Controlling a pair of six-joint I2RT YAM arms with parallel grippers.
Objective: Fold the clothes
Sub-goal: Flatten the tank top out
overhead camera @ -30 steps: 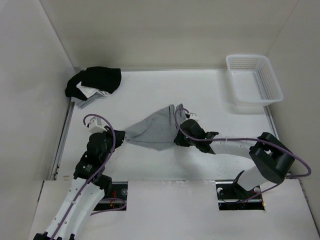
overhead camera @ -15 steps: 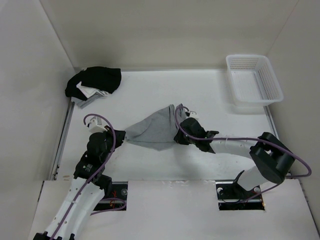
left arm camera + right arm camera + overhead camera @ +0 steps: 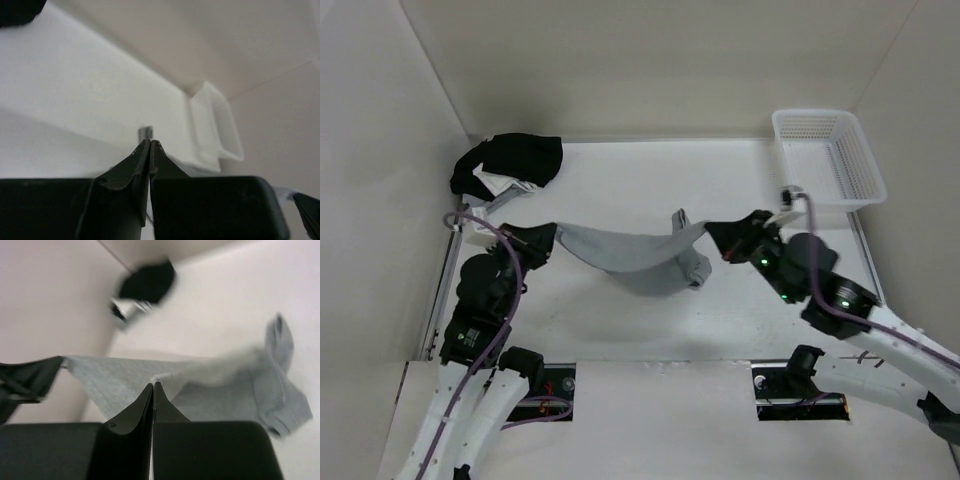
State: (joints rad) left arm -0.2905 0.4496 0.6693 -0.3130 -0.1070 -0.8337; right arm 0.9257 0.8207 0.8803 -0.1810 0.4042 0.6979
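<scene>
Jaws on both arms are pressed together, each pinching an end of the grey top [image 3: 630, 258]. The left gripper [image 3: 548, 236] nips its left corner. The right gripper [image 3: 712, 229] nips its right edge, clear of the bunched part. Between them the garment hangs as a sagging band over the table [image 3: 620, 180], with a bunched lobe drooping at the right. Whether that lobe touches the surface I cannot tell.

The step looks like spreading the top before laying it flat. To do it well, both pinches should stay firm and level. The grippers should draw apart only until the sag goes out, since thin knit stretches and slips. Lowering the hanging edge first should let the bunched part unroll instead of folding under.

From its base at the near left, the left arm reaches forward, its wrist turned inward so the fingers point towards the middle. The right arm's elbow swings out to the right, and its forearm reaches leftward and away with the wrist raised.

Farther off, a black-and-white pile [image 3: 515, 160] lies in the far left corner. A white basket [image 3: 825, 205] sits at the far right. Both are well apart from the top.
</scene>
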